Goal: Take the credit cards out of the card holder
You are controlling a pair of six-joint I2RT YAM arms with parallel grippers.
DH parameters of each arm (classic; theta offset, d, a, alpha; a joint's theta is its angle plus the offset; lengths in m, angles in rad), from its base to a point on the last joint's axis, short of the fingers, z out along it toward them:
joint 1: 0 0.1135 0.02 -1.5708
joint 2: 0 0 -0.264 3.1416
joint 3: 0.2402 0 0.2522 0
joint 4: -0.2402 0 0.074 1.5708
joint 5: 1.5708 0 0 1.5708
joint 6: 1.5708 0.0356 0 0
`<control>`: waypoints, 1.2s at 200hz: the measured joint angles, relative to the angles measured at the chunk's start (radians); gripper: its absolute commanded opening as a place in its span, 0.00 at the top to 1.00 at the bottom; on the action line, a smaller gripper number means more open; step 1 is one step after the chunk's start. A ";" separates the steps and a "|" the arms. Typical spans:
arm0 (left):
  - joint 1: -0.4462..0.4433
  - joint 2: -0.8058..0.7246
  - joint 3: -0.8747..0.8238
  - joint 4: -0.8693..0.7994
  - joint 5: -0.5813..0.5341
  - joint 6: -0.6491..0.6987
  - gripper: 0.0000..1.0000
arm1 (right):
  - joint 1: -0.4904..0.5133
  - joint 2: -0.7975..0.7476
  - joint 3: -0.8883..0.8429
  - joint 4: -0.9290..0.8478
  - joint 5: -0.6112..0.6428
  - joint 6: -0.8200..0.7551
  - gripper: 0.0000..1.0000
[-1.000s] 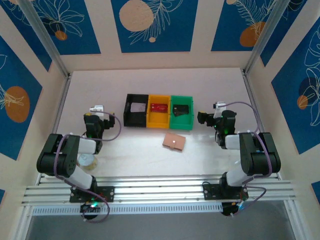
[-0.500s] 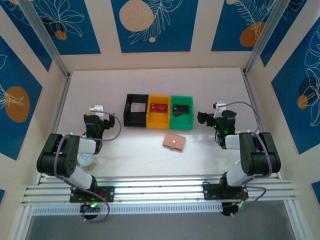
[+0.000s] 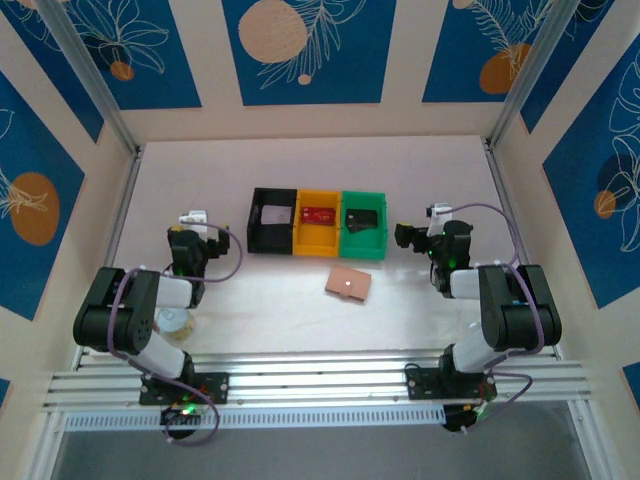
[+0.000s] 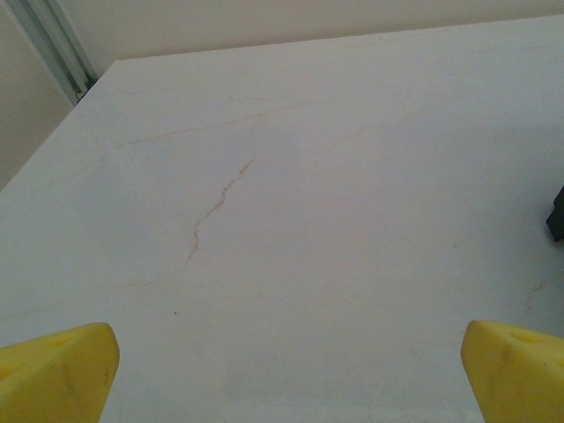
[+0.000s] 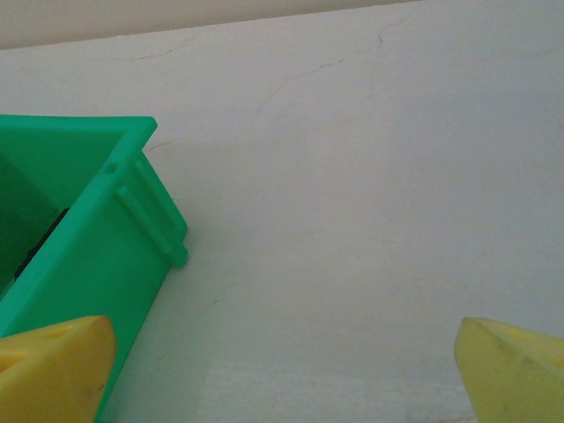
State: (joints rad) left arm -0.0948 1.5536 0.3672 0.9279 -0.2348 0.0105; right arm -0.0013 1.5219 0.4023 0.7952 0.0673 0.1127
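Observation:
The card holder [image 3: 348, 284] is a small tan wallet with a pale snap dot. It lies folded shut on the table, just in front of the green bin [image 3: 362, 248]. No credit cards show at the holder; what is inside it is hidden. My left gripper [image 3: 192, 220] hangs above the table's left, far from the holder. Its yellow fingers [image 4: 57, 370] are spread wide over bare table, and the gripper [image 4: 286, 370] is open. My right gripper [image 3: 408, 236] sits to the right of the green bin [image 5: 88, 229], and the gripper [image 5: 284, 366] is open and empty.
Three bins stand in a row behind the holder. The black bin [image 3: 255, 226] holds a pale card, the yellow bin [image 3: 318, 242] a red card [image 3: 318, 214], and the green bin a dark card [image 3: 361, 216]. A small pale round thing [image 3: 172, 320] lies by the left arm's base.

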 measured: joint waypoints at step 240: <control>-0.002 -0.561 0.269 -0.623 -0.027 -0.293 0.00 | -0.107 -0.500 0.436 -0.905 -0.145 0.569 0.01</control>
State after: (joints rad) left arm -0.0963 0.9928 0.6357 0.3050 -0.2623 -0.2825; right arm -0.1081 1.0222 0.8387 -0.1101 -0.0772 0.6819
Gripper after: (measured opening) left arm 0.996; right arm 0.991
